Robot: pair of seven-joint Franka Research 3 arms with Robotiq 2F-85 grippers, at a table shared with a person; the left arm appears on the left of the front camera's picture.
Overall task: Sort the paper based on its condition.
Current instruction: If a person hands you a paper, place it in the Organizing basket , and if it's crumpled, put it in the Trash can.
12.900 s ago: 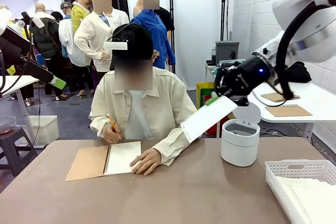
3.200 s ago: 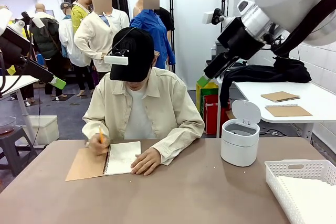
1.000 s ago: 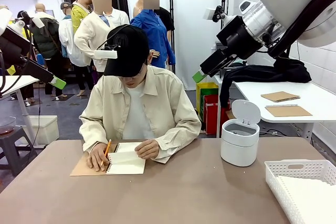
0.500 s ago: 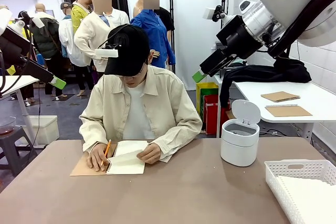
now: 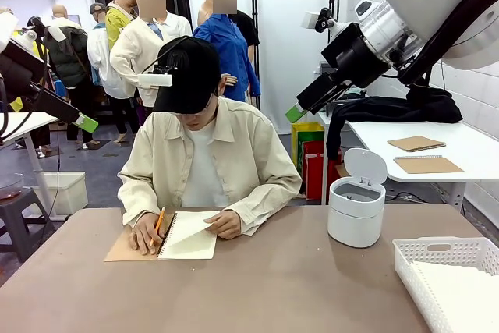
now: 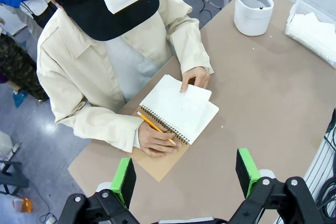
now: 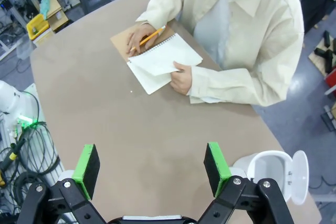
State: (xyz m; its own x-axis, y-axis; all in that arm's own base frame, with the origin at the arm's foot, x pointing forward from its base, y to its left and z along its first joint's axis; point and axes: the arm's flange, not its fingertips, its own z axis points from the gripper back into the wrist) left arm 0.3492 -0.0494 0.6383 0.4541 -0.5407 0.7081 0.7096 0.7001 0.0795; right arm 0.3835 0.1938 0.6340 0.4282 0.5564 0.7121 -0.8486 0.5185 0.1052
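Across the brown surface a person's hand held up a notebook page, while paper lay in the white basket at my right. My left tool and right tool hung above, jaws wide apart, holding nothing.

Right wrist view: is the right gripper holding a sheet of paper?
No, the right gripper stands wide open above the table, with nothing between its green pads.

Notebook on table left, before person — bin right, basket nearer, holding paper.
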